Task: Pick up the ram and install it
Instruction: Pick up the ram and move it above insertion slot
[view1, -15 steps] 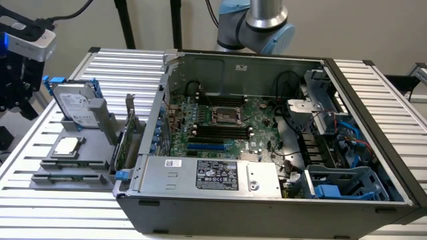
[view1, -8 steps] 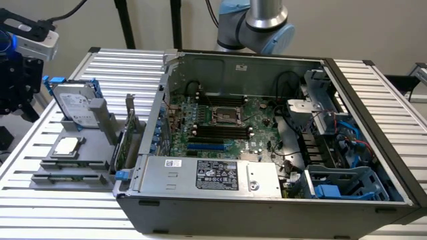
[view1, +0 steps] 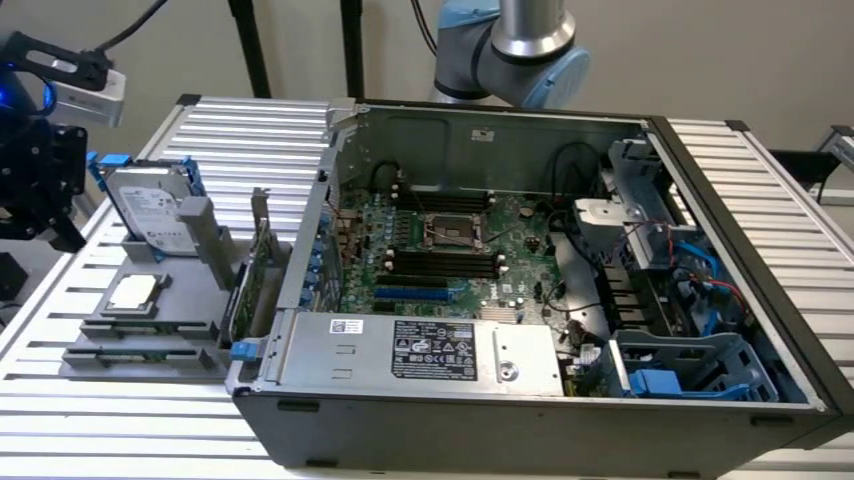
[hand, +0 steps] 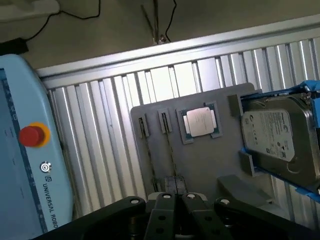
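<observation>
Green ram (hand: 171, 155): seen edge-on in the wrist view as a thin dark-green strip. One end is toward the tool and the other reaches away along the tray, so its flat faces are hidden.
Long axis: in line with the tray's two slots (hand: 153, 124) and with the counter's slats. The ram sits in the slot just beside the CPU.
Tool (hand: 175, 189): black, with its fingers drawn together and shut on nothing. In the exterior view the tool (view1: 47, 225) hangs above the counter, off the tray's edge on the exterior view's left.
Tray (view1: 200, 300): grey. It carries a silver CPU (hand: 199, 121), a drive (hand: 280, 137) in a blue frame and, in the exterior view, an upright card (view1: 256, 272).
Counter (view1: 247, 135): ribbed aluminium slats under the tray.
Case (view1: 534, 405): dark and open, just beside the tray on the exterior view's right. Black slots lie on both sides of its board's socket (view1: 451, 230).
Pendant (hand: 22, 150): pale blue with a red button, across the tray from the drive.
Room: beige wall, black poles behind the counter, the arm (view1: 521, 45) beyond the case, and cables on the floor.
</observation>
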